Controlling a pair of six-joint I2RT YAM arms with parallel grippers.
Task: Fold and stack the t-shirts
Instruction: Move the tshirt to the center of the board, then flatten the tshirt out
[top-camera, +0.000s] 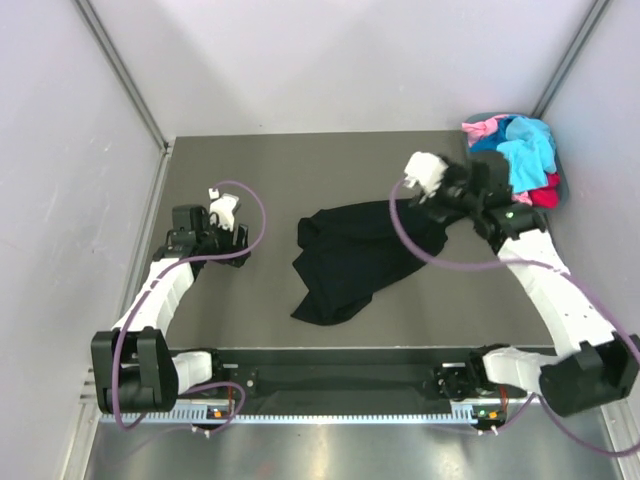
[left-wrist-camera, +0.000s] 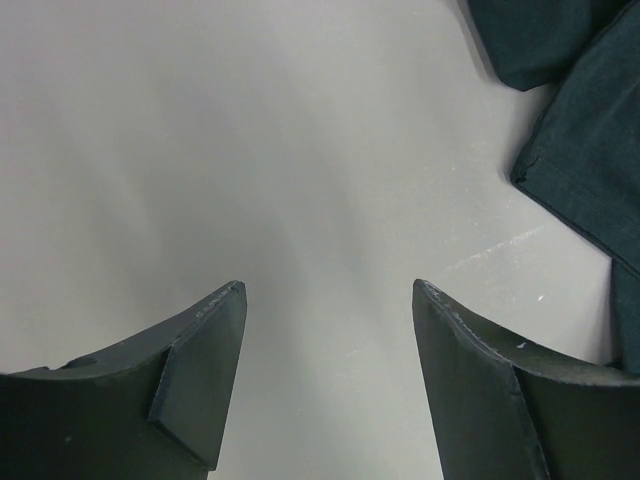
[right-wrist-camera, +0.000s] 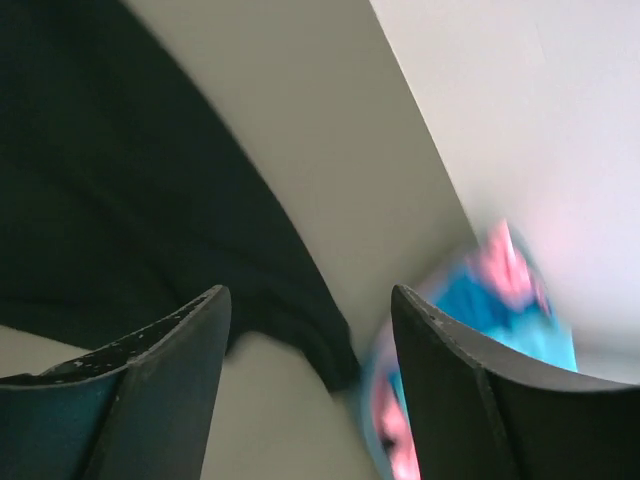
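Note:
The large black t-shirt (top-camera: 350, 255) lies crumpled in the middle of the table. My right gripper (top-camera: 445, 207) hovers over its far right corner, jaws open. In the right wrist view the gripper (right-wrist-camera: 310, 295) holds nothing; the black cloth (right-wrist-camera: 120, 180) spreads below and to the left, its edge running under the gap. Turquoise, pink and red t-shirts (top-camera: 520, 150) are heaped in the basket and show as a blur (right-wrist-camera: 480, 300) in that view. My left gripper (top-camera: 242, 238) stands open left of the black shirt. Its wrist view shows the gripper (left-wrist-camera: 328, 290) over bare table, with the shirt's hem (left-wrist-camera: 590, 150) at upper right.
The grey-blue basket (top-camera: 480, 119) sits in the back right corner against the walls. White enclosure walls (top-camera: 80, 150) close the table on the left, back and right. Purple cables loop from both wrists over the tabletop (top-camera: 270, 170).

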